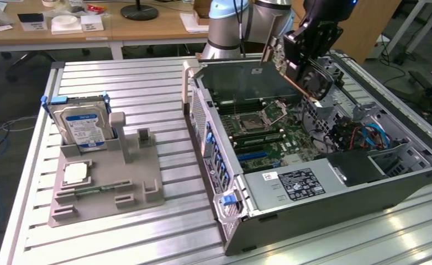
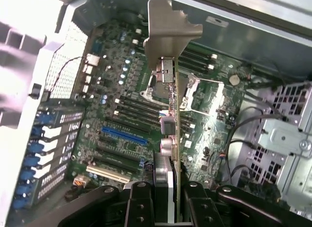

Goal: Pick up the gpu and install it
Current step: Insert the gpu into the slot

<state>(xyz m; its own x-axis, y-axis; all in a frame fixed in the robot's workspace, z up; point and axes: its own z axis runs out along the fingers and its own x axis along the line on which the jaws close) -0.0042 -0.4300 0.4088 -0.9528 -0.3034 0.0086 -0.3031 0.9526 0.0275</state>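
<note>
**Item: gpu** (image 1: 313, 81). A dark card with a brownish edge, a dark cooler on one face and a metal bracket (image 2: 168, 36) at one end. It is held in the air, tilted, above the far end of the open computer case (image 1: 334, 182), and is not seated in any slot. In the wrist view it shows edge-on, bracket farthest from the jaws. There it hangs over the motherboard (image 2: 102, 105), across the memory slots (image 2: 139, 107) and the processor socket (image 2: 195, 92).

**Item: jaws.** Closed partway and clamped on the gpu, one against each flat face, at the end opposite the bracket. They are carried by the arm (image 1: 231, 22), which stands at the desk's far edge.

**Item: computer case.** It lies on its side, open face up, on the half of the desk (image 1: 142, 83) toward the exterior view's right, reaching close to the near edge. Inside:
- the green motherboard
- a blue expansion slot (image 2: 124, 135)
- a labelled power supply (image 1: 297, 185) at the near end
- blue cables (image 1: 374, 135) by the drive bay

**Item: grey holder** (image 1: 120, 190). It sits on the desk toward the edge on the exterior view's left, beside the case with a gap between them. A blue-labelled hard drive (image 1: 83, 126) stands upright at its far end. A small square silver chip (image 1: 76, 173) lies flat in it, nearer the front.

**Item: desk.** Slotted aluminium top.
</note>
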